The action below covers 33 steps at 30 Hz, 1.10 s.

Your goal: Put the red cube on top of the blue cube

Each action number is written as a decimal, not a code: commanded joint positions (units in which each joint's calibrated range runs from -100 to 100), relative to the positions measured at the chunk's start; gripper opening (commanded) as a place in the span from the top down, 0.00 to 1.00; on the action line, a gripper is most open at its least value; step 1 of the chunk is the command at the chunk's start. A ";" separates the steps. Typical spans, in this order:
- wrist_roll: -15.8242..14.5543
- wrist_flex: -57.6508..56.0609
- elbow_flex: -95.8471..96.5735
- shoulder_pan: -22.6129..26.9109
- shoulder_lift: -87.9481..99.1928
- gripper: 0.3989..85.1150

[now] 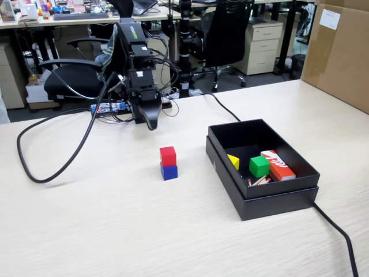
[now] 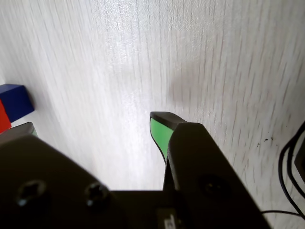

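The red cube [image 1: 168, 156] sits squarely on top of the blue cube [image 1: 169, 172] on the pale wooden table, left of the black box. My gripper [image 1: 151, 122] hangs behind and a little left of the stack, above the table and apart from it. In the wrist view the gripper [image 2: 93, 124] is open and empty, with bare table between its green-padded fingertips [image 2: 159, 131]. The blue cube [image 2: 16, 100] and a sliver of the red cube [image 2: 3, 119] show at that view's left edge.
An open black box [image 1: 271, 196] stands on the right and holds a yellow piece [image 1: 233, 161], a green cube [image 1: 259, 166], an orange-red box with white marks [image 1: 278, 165] and some sticks. A black cable [image 1: 52, 167] loops on the left. A cardboard box [image 1: 340, 55] stands at back right.
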<state>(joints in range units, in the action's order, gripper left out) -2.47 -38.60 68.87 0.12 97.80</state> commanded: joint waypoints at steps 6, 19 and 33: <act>2.49 16.70 6.92 -0.73 1.17 0.41; 5.71 37.52 25.96 -0.44 1.05 0.40; 5.76 37.00 26.96 -0.34 1.28 0.42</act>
<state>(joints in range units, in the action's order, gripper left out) 2.95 -0.04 94.25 -0.22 99.22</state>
